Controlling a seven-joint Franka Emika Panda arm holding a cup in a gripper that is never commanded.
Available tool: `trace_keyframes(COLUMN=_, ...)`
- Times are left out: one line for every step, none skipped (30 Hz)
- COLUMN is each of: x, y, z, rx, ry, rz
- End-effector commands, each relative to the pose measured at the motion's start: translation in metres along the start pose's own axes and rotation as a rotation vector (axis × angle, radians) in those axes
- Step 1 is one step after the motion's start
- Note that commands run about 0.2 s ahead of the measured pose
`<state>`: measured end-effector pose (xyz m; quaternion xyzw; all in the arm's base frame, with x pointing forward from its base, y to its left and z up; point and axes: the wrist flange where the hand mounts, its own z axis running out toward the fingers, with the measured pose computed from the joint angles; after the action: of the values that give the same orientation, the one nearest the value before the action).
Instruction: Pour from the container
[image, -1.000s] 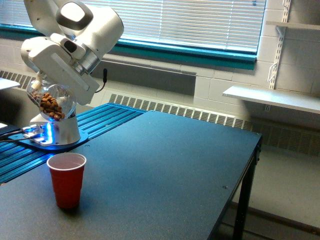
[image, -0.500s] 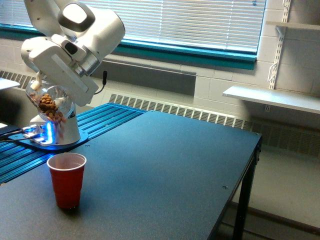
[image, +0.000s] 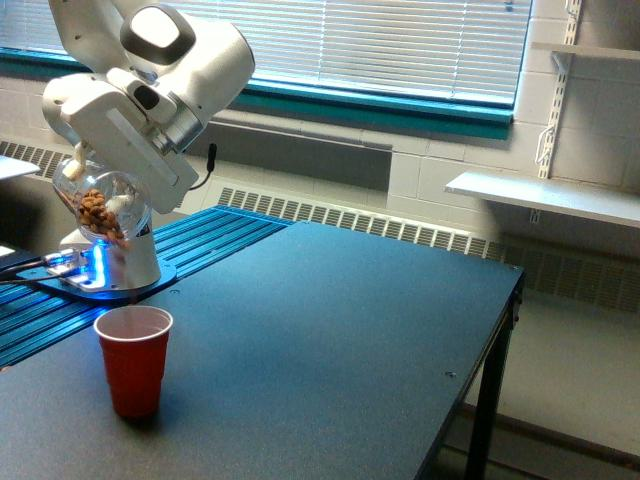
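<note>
claw (image: 88, 185) clenched on the tilted clear container (image: 103, 208), brown nuts bunched inside, hanging above and behind the red cup (image: 133, 358), cup upright on the dark table (image: 330, 330)

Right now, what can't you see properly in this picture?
- Gripper fingers: in the exterior view the arm's white body covers them, so the hold on the container can't be made out.
- Container's mouth: too blurred to tell whether nuts are falling.
- Inside the red cup: the camera angle hides its bottom.
- Robot arm: cut off by the exterior view's top edge.
</note>
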<state>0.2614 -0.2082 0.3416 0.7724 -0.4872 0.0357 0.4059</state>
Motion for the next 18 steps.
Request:
trace_keyframes(x=0.0, y=-0.002, z=0.0, rx=-0.015, ry=0.016, rz=-0.002)
trace_keyframes(x=0.0, y=-0.002, z=0.0, rx=-0.017, ry=0.016, rz=-0.003)
trace_keyframes(x=0.0, y=-0.002, z=0.0, rx=-0.019, ry=0.016, rz=-0.004)
trace_keyframes(x=0.0, y=-0.003, z=0.0, rx=-0.02, ry=0.016, rz=-0.006)
trace_keyframes(x=0.005, y=-0.003, z=-0.007, rx=-0.019, ry=0.018, rz=-0.008)
trace_keyframes(x=0.01, y=-0.003, z=-0.013, rx=-0.022, ry=0.017, rz=-0.014)
trace_keyframes(x=0.012, y=-0.004, z=-0.015, rx=-0.024, ry=0.018, rz=-0.015)
trace_keyframes(x=0.012, y=-0.005, z=-0.015, rx=-0.024, ry=0.018, rz=-0.016)
trace_keyframes(x=0.009, y=-0.006, z=-0.011, rx=-0.024, ry=0.018, rz=-0.015)
trace_keyframes(x=0.007, y=-0.007, z=-0.008, rx=-0.023, ry=0.02, rz=-0.016)
trace_keyframes(x=0.006, y=-0.007, z=-0.008, rx=-0.023, ry=0.022, rz=-0.019)
trace_keyframes(x=0.005, y=-0.008, z=-0.007, rx=-0.025, ry=0.022, rz=-0.02)
trace_keyframes(x=0.005, y=-0.008, z=-0.007, rx=-0.027, ry=0.023, rz=-0.023)
trace_keyframes(x=0.005, y=-0.008, z=-0.007, rx=-0.029, ry=0.022, rz=-0.026)
trace_keyframes(x=0.008, y=-0.008, z=-0.01, rx=-0.029, ry=0.023, rz=-0.027)
trace_keyframes(x=0.012, y=-0.008, z=-0.014, rx=-0.031, ry=0.023, rz=-0.031)
trace_keyframes(x=0.014, y=-0.009, z=-0.016, rx=-0.032, ry=0.022, rz=-0.032)
trace_keyframes(x=0.014, y=-0.009, z=-0.017, rx=-0.035, ry=0.023, rz=-0.035)
